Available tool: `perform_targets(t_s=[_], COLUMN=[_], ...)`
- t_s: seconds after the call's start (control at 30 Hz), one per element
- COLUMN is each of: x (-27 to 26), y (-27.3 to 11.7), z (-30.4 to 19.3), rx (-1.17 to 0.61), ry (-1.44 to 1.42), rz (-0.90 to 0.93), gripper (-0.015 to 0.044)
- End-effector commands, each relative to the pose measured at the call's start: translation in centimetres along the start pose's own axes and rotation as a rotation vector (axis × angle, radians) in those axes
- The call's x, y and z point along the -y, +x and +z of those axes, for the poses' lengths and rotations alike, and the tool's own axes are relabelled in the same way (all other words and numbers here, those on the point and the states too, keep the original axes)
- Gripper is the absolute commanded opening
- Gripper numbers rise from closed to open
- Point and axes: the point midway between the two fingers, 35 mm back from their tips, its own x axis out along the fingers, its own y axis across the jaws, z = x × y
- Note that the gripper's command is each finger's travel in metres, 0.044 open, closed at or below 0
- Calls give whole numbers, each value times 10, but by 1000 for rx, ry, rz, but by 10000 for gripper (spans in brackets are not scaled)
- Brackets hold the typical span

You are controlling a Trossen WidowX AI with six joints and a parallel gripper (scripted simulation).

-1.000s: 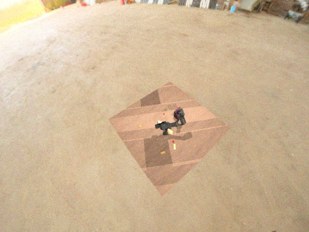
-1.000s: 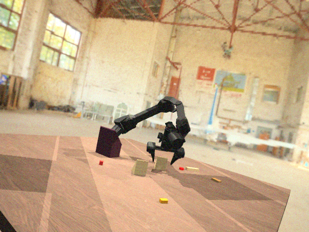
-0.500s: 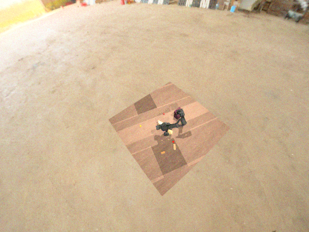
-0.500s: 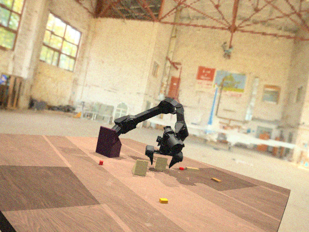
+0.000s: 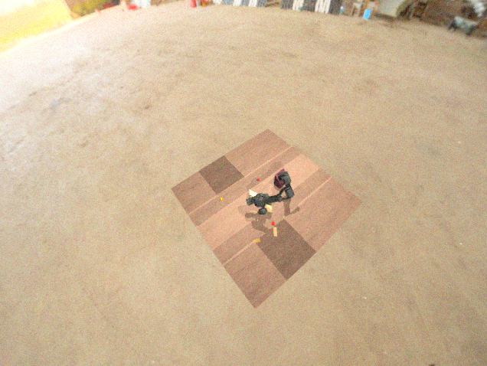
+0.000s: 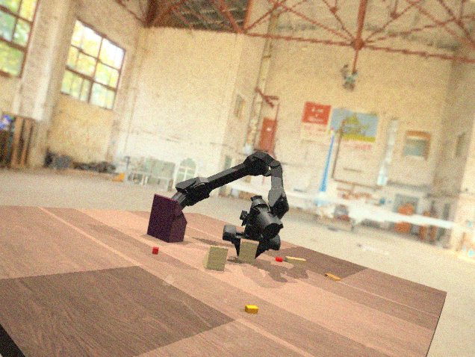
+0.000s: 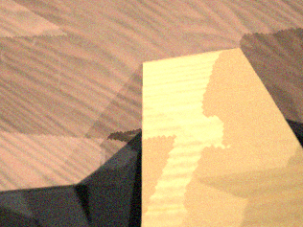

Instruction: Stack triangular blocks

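Observation:
One pale wooden triangular block (image 6: 249, 249) (image 7: 192, 95) (image 5: 269, 207) is between my fingers and appears to rest on the table. My gripper (image 6: 247, 255) (image 7: 202, 130) is shut on it, pointing down, with a finger against each side in the wrist view. The block's far end sticks out past the fingers there. The other triangular block (image 6: 216, 258) (image 5: 252, 193) stands on the table a short gap away, to the left in the exterior view. The arm partly covers both blocks in the top view. The lower edges of the held block are partly hidden.
A red cube (image 5: 272, 223) (image 6: 278, 259) and a pale flat piece (image 5: 275, 231) (image 6: 295, 259) lie beyond the gripper. An orange piece (image 5: 256, 240) (image 6: 332, 276), a yellow block (image 5: 220, 198) (image 6: 251, 309) and another red cube (image 5: 258, 179) (image 6: 154, 250) lie farther out.

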Motion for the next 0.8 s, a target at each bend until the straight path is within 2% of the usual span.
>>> perform_targets(t_s=[0.0,0.03,0.27,0.47,0.77], x=[1,1,0,0,0], y=[0,0,-3,-3,-7], z=[0,0,1,3,18], rx=[0,0,0,-29,-266], ry=[3,3,0,2,5], rz=[-3,-3,0,1,5], gripper=[190,183,0,0,0])
